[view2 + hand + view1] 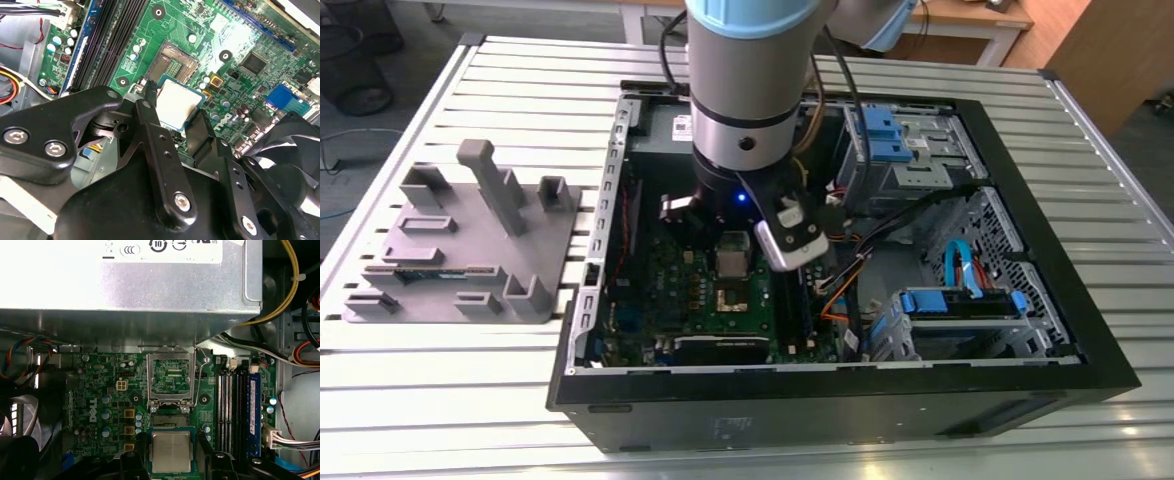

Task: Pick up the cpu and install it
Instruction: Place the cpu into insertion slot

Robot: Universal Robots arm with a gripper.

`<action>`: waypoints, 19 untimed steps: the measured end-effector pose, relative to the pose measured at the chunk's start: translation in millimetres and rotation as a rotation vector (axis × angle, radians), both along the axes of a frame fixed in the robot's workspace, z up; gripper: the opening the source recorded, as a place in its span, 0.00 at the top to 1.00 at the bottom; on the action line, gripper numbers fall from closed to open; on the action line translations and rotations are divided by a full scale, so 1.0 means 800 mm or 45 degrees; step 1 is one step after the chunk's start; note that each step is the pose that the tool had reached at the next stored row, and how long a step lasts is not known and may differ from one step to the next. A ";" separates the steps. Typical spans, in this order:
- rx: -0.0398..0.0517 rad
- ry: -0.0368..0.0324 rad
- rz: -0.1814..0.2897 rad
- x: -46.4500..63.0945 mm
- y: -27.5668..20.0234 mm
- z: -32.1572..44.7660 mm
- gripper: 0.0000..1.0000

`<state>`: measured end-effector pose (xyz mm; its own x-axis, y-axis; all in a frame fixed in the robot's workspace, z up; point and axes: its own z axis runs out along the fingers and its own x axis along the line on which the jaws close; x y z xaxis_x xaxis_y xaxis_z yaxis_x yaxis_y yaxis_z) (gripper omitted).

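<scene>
Between the gripper's (175,107) two black fingers (149,95) sits the cpu (181,100), pinched on opposite edges, silver top up, lying flat. The jaws are narrowed to chip width; no gap shows at either side in both wrist views.

Cpu (171,451) is square, so there is no long axis to speak of; its edges look roughly parallel to the socket's edges.

Key relation: the open socket (170,414) is under the held chip, not beside it. It lies next to the raised metal frame (170,376), which is flipped up on the power supply (150,290) side. In the second wrist view the chip's far corner overlaps the near edge of the socket (172,62). I judge it held above the socket, not seated; height above the motherboard (100,405) cannot be told.

Memory slots (232,407) run along one side of the socket, near but apart.

Exterior view: the arm reaches down into the open computer case (854,400) on the slatted worktop (454,400); a grey parts fixture (467,250) stands well apart at the exterior view's left.
</scene>
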<state>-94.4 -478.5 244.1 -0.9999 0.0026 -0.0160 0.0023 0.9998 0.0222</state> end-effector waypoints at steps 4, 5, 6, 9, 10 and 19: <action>0.000 0.0002 0.000 0.000 -0.0001 -0.0027 0.53; 0.000 0.0002 0.000 0.000 -0.0001 -0.0028 0.53; 0.000 0.0002 0.000 0.000 -0.0001 -0.0028 0.53; 0.000 0.0001 0.000 0.000 0.0000 -0.0031 0.53; 0.000 -0.0002 0.000 0.000 0.0000 -0.0038 0.53; -0.001 0.0001 0.000 0.000 -0.0001 -0.0111 0.53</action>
